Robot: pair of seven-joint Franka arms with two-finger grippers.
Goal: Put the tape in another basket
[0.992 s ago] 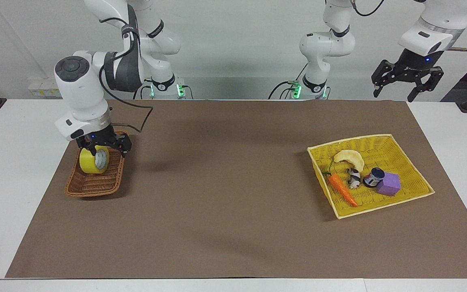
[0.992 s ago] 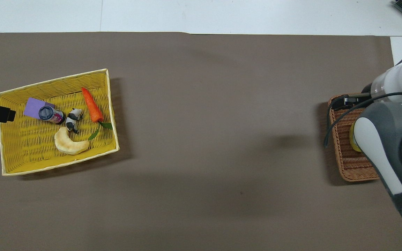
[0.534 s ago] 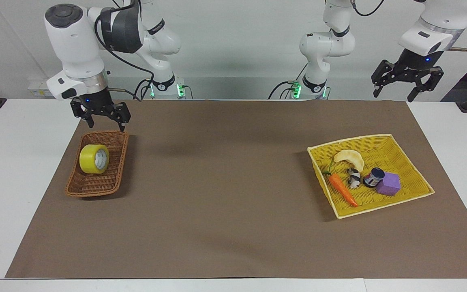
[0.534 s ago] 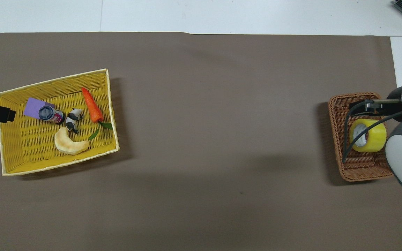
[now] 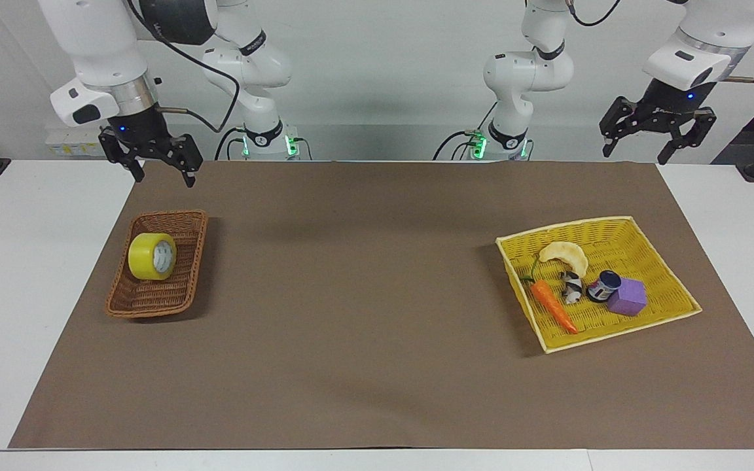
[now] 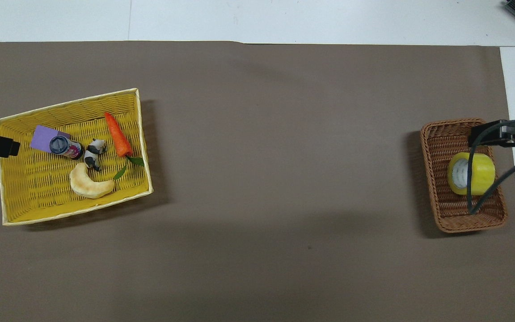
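The tape (image 5: 152,256), a yellow roll with a pale core, lies on its side in the narrow brown wicker basket (image 5: 154,302) at the right arm's end of the table. It also shows in the overhead view (image 6: 471,173) inside the basket (image 6: 441,138). My right gripper (image 5: 163,179) is open and empty. It hangs well above the mat by the basket, clear of the tape. Part of it shows at the overhead view's edge (image 6: 501,134). My left gripper (image 5: 635,156) is open and empty, and waits raised at the left arm's end.
A square yellow woven tray (image 5: 612,226) sits toward the left arm's end. It holds a carrot (image 5: 552,305), a pale curved piece (image 5: 565,255), a small panda figure (image 5: 572,288), a dark jar (image 5: 604,285) and a purple block (image 5: 628,297). A brown mat (image 5: 364,294) covers the table.
My right gripper was open above the tape in the brown basket, then rose up and back toward the robots. The tape stays in the basket. The left arm has not moved.
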